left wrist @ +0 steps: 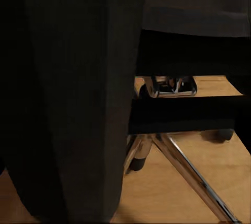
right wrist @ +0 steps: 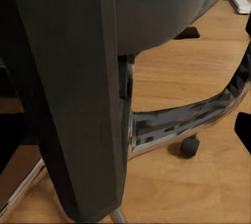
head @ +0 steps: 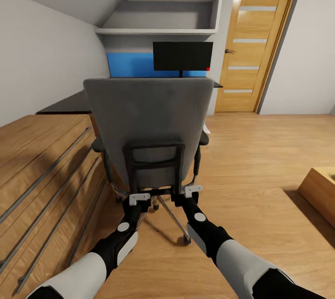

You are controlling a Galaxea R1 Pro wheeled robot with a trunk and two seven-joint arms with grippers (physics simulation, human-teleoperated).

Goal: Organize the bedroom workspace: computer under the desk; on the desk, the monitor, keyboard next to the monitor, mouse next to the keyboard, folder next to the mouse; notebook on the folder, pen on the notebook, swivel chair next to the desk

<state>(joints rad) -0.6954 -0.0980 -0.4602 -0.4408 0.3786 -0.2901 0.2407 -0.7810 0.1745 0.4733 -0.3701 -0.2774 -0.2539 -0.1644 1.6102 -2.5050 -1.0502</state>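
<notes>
Grey upholstered swivel chair [head: 149,122] with black frame, chrome star base.

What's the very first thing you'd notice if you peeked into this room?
The big grey swivel chair, seen from behind, stands right in front of the robot, with both arms reaching to the black frame low on its back. Past it, the black monitor with a red dot sits on the desk, beside a wooden door.

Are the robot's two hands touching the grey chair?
Cannot tell. In the head view the left gripper and right gripper reach the swivel chair's back frame, but no contact shows plainly.
</notes>
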